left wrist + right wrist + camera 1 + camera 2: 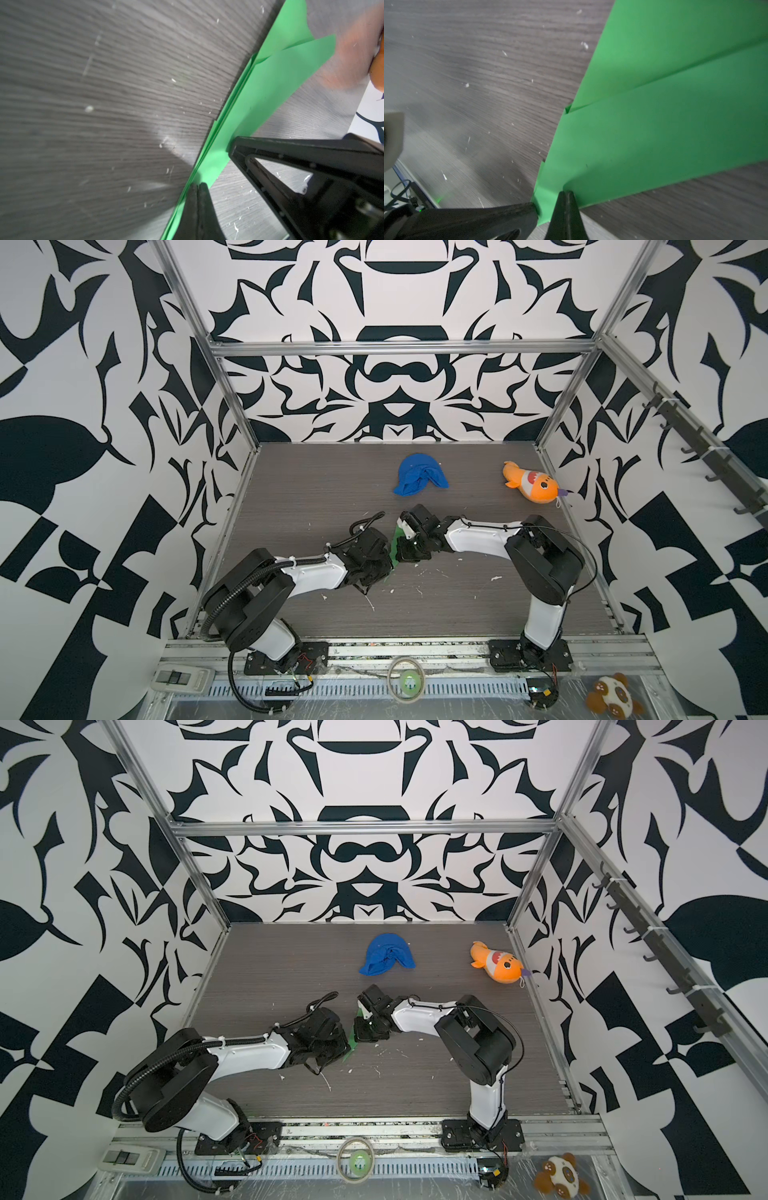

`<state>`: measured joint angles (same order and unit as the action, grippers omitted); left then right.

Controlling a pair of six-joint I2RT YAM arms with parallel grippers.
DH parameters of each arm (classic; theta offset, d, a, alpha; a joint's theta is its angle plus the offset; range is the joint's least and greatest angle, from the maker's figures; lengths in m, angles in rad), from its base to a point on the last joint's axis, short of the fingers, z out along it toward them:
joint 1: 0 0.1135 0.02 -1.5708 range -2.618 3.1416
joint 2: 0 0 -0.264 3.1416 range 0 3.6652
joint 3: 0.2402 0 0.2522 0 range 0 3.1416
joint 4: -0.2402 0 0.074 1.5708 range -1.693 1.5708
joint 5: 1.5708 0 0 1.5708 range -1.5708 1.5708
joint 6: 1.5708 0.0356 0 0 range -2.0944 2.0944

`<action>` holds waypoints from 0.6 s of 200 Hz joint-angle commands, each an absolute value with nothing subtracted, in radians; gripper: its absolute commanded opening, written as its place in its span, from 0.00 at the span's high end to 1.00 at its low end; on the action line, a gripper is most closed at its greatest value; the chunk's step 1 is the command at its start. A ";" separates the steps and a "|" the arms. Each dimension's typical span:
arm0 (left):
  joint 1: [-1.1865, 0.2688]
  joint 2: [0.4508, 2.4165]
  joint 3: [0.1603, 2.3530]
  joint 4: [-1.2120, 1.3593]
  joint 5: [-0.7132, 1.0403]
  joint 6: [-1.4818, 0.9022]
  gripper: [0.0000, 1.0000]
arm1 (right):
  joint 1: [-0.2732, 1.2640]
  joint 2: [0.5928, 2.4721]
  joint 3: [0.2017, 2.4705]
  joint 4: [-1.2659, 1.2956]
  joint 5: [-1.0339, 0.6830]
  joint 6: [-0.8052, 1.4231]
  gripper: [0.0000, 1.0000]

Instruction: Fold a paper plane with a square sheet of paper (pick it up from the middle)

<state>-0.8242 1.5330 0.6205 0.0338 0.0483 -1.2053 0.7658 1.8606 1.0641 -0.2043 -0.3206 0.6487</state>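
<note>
The square sheet of paper is folded into a long narrow bright green paper plane [395,540] [354,1036] with straight creases and layered flaps [270,87] [664,124]. It sits mid-table between the two arms, mostly hidden under them in both top views. My left gripper [198,185] [388,567] is shut, its tips pressed together on the plane's narrow end. My right gripper [566,192] [400,551] is shut on the plane's edge a short way along, and the paper dimples round its tip. Each wrist view shows the other gripper's black fingers [232,148] [532,208] close by.
A crumpled blue cloth [419,475] lies at the back middle. An orange plush fish [534,485] lies at the back right by the wall. White flecks dot the dark wood-grain table [291,497]. Off the front rail lie a tape roll [406,682], a brown plush toy [615,695] and a white remote [183,678].
</note>
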 commanded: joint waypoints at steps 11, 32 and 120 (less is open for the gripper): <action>-0.824 1.577 0.619 -0.081 0.042 -1.224 1.00 | 0.770 1.876 1.135 -0.324 -0.315 0.444 1.00; -0.824 1.577 0.605 -0.103 0.038 -1.227 1.00 | 0.762 1.901 1.185 -0.408 -0.291 0.273 1.00; -0.824 1.579 0.599 -0.130 0.034 -1.216 1.00 | 0.602 1.960 1.275 -0.486 -0.245 0.160 1.00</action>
